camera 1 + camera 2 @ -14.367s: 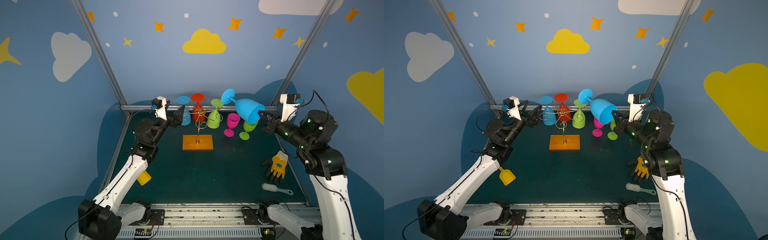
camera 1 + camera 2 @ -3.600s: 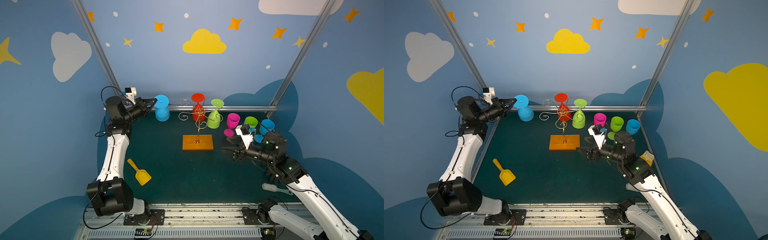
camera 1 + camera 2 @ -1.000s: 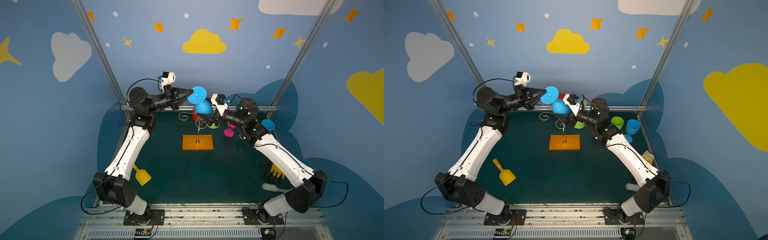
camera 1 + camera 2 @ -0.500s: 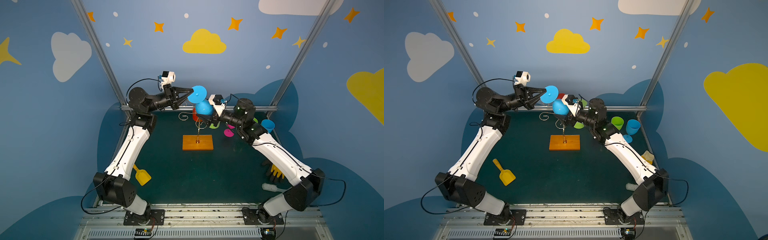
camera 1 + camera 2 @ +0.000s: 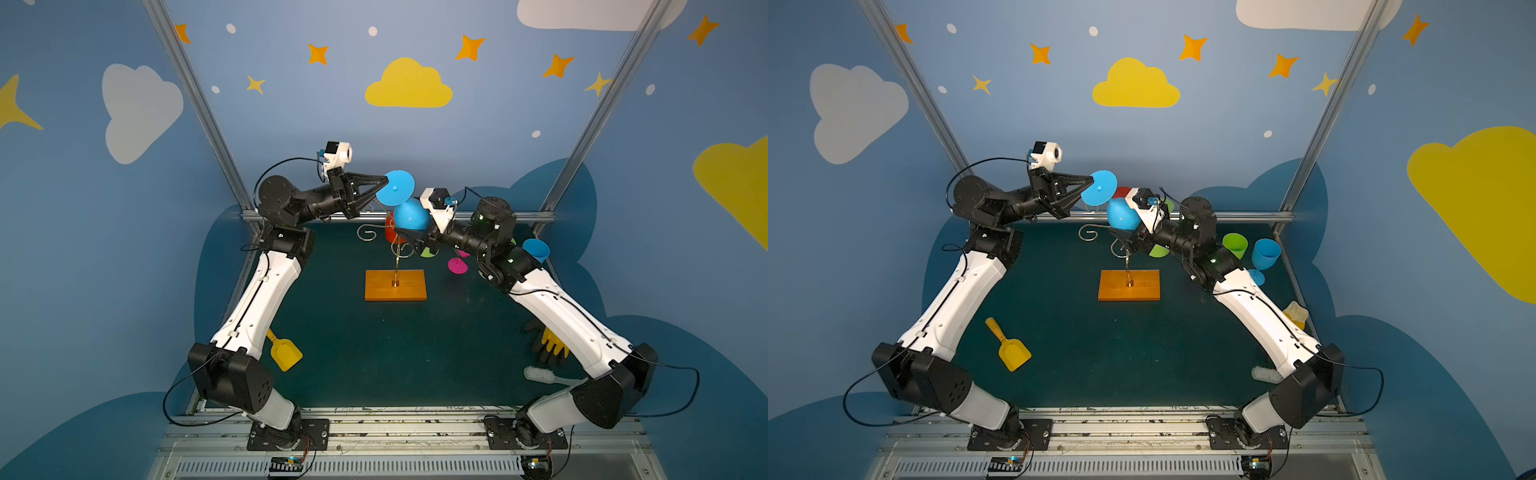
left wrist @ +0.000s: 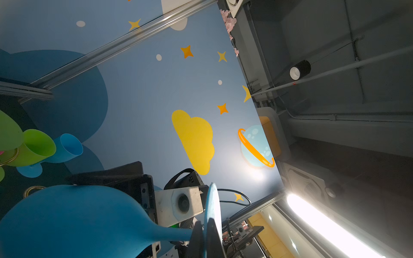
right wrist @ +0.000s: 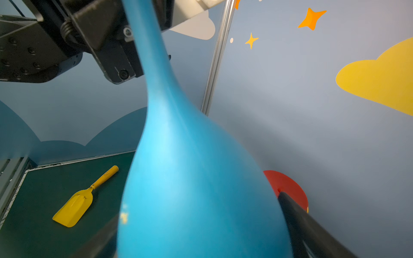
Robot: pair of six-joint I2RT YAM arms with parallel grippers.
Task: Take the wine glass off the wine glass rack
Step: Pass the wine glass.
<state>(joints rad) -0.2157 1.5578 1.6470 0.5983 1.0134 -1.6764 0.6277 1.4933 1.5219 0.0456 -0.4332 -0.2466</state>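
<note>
A blue wine glass (image 5: 409, 214) hangs tilted in the air above the wine glass rack (image 5: 395, 284), a gold wire stand on an orange-brown wooden base. My left gripper (image 5: 384, 183) is shut on the rim of the glass's round foot (image 6: 212, 207). My right gripper (image 5: 409, 226) is open, with one finger (image 7: 299, 223) on each side of the bowl (image 7: 196, 189). Both top views show the glass (image 5: 1121, 214) between the two arms. A red wine glass (image 5: 388, 232) and a green one (image 5: 1158, 250) hang on the rack behind it, largely hidden.
Right of the rack a pink glass (image 5: 457, 265), a green glass (image 5: 1234, 245) and another blue glass (image 5: 1266, 253) stand on the dark green mat. A yellow scoop (image 5: 284, 353) lies front left. A glove (image 5: 552, 345) and a white brush (image 5: 538, 375) lie front right.
My left gripper keeps the blue glass by its foot in the same place. My right gripper has shifted only slightly around the bowl.
</note>
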